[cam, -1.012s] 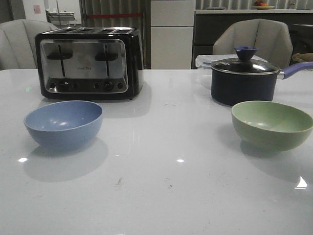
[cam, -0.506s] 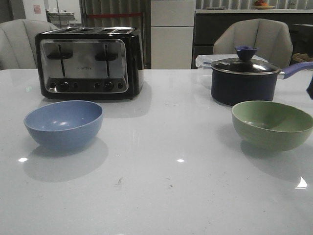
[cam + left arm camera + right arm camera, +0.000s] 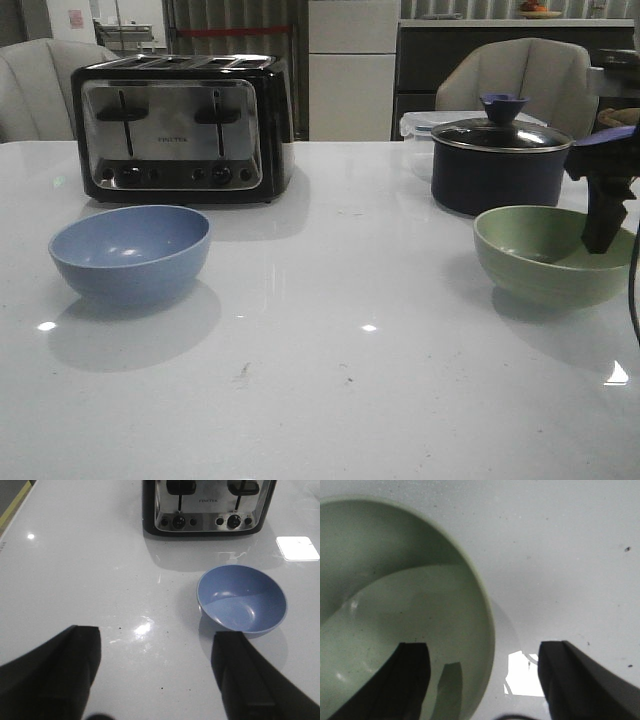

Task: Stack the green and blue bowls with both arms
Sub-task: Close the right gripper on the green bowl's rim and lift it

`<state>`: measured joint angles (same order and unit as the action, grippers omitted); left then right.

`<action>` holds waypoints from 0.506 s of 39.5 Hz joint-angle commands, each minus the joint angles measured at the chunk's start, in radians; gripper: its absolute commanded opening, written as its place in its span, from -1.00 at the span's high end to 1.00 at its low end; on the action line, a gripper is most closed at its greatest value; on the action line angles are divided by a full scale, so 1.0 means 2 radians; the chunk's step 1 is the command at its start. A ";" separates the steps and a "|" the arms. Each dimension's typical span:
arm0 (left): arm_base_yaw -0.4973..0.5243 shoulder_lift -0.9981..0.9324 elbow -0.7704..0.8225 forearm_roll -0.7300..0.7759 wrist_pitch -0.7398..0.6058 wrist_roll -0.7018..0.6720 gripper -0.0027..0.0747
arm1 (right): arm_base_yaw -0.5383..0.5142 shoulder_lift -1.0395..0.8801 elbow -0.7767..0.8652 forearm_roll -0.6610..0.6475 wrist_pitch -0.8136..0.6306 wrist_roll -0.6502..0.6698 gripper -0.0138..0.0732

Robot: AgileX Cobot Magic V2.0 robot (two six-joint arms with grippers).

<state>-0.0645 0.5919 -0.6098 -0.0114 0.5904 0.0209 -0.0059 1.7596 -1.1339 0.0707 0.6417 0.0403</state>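
Note:
The dusty blue bowl point(image 3: 130, 252) stands upright on the table at the left, in front of the toaster. It also shows in the left wrist view point(image 3: 242, 599). My left gripper point(image 3: 155, 645) is open and empty above bare table, the bowl ahead of it and off to one side; this gripper is out of the front view. The sage green bowl point(image 3: 550, 254) stands at the right. My right gripper point(image 3: 605, 238) is open and straddles the bowl's rim point(image 3: 487, 630), one finger point(image 3: 410, 675) inside the bowl, the other outside.
A black and chrome toaster point(image 3: 180, 128) stands at the back left. A dark lidded pot point(image 3: 500, 160) with a blue handle stands just behind the green bowl, with a clear plastic box point(image 3: 420, 125) behind it. Chairs stand beyond the table's far edge.
My right arm has come in from the right edge and lowered its open gripper over the green bowl's right rim. Neither bowl has moved.

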 commanded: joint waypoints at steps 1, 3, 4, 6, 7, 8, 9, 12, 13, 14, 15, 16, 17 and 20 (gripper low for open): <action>-0.001 0.003 -0.014 -0.003 -0.040 -0.006 -0.43 | -0.004 -0.013 -0.018 0.009 -0.029 -0.002 -0.61; -0.001 0.003 -0.014 -0.003 -0.040 -0.006 -0.43 | -0.004 -0.011 -0.018 0.013 -0.036 -0.002 -0.60; -0.001 0.003 -0.014 -0.003 -0.040 -0.006 -0.43 | -0.004 -0.010 -0.018 0.015 -0.038 -0.002 -0.57; -0.001 0.003 -0.014 -0.003 -0.040 -0.006 -0.43 | -0.004 -0.010 -0.018 0.016 -0.043 -0.002 -0.49; -0.001 0.003 -0.014 -0.003 -0.040 -0.006 -0.43 | -0.004 -0.010 -0.018 0.016 -0.044 -0.002 -0.44; -0.001 0.003 -0.014 -0.003 -0.040 -0.006 -0.43 | -0.004 -0.010 -0.018 0.016 -0.046 -0.002 -0.37; -0.001 0.003 -0.014 -0.003 -0.040 -0.006 -0.43 | -0.004 -0.010 -0.018 0.016 -0.048 -0.002 -0.31; -0.001 0.003 -0.014 -0.003 -0.040 -0.006 -0.43 | -0.004 -0.010 -0.018 0.016 -0.051 -0.002 -0.09; -0.001 0.003 -0.014 -0.003 -0.040 -0.006 -0.43 | -0.004 -0.010 -0.018 0.016 -0.051 -0.002 -0.04; -0.001 0.003 -0.014 -0.003 -0.040 -0.006 -0.43 | -0.004 -0.010 -0.018 0.016 -0.051 -0.002 0.01; -0.001 0.003 -0.014 -0.003 -0.040 -0.006 -0.43 | -0.004 -0.010 -0.018 0.016 -0.051 -0.002 0.07; -0.001 0.003 -0.014 -0.003 -0.040 -0.006 -0.43 | -0.004 -0.010 -0.018 0.016 -0.051 -0.002 0.12; -0.001 0.003 -0.014 -0.003 -0.040 -0.006 -0.43 | -0.004 -0.010 -0.018 0.016 -0.051 -0.002 0.17; -0.001 0.003 -0.014 -0.003 -0.040 -0.006 -0.43 | -0.004 -0.010 -0.018 0.016 -0.048 -0.002 0.29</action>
<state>-0.0645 0.5919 -0.6098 -0.0114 0.5904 0.0209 -0.0081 1.7866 -1.1377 0.0969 0.5795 0.0403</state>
